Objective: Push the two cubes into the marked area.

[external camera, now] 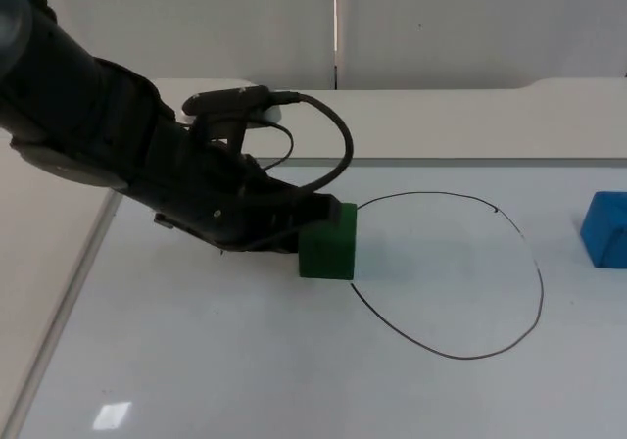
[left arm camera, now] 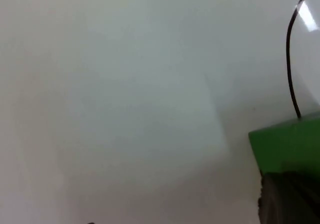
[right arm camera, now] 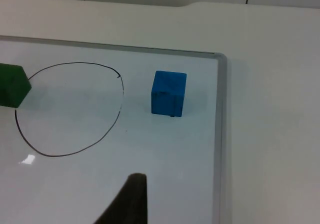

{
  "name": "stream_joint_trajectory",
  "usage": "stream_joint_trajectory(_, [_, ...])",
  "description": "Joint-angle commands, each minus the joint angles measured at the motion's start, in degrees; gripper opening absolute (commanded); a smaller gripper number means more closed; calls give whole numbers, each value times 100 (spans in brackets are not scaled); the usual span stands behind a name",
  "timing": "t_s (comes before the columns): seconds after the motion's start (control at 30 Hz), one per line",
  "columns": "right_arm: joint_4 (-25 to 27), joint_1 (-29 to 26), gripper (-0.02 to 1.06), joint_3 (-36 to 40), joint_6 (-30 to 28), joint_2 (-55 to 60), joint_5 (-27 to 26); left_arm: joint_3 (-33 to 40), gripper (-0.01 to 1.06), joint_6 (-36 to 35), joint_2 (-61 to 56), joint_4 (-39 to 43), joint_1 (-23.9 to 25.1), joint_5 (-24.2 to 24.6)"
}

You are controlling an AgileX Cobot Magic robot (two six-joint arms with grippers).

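Observation:
A green cube (external camera: pixel 328 248) stands on the white board, right at the left side of a black hand-drawn loop (external camera: pixel 540 287). My left gripper (external camera: pixel 312 214) presses against the cube's left face, low over the board. The left wrist view shows the green cube (left arm camera: pixel 287 144) close by at its lower right edge, with the loop's line (left arm camera: pixel 290 69) beyond it. A blue cube (external camera: pixel 607 228) sits outside the loop on its right. In the right wrist view the blue cube (right arm camera: pixel 168 93) lies ahead of my right gripper (right arm camera: pixel 131 196), which hangs well back from it, beside the loop (right arm camera: pixel 121 96) and the green cube (right arm camera: pixel 11 86).
The board has a thin raised rim (right arm camera: pixel 218 134) just right of the blue cube, and another along its far side (external camera: pixel 470 162). A grey partition wall (external camera: pixel 441 27) closes the back. The board's left rim (external camera: pixel 69 302) runs under my left arm.

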Motion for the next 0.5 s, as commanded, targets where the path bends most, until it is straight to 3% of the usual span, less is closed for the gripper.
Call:
stream_joint_trajectory(0.0, [-33,-25,105,42,-77,-25,-39,-52,0,-39,18,-64,-27,59])
stream_joint_trajectory(0.47, [-33,-25,105,42,-77,-25,-39,-110,0,-39,50,-64,-239,55])
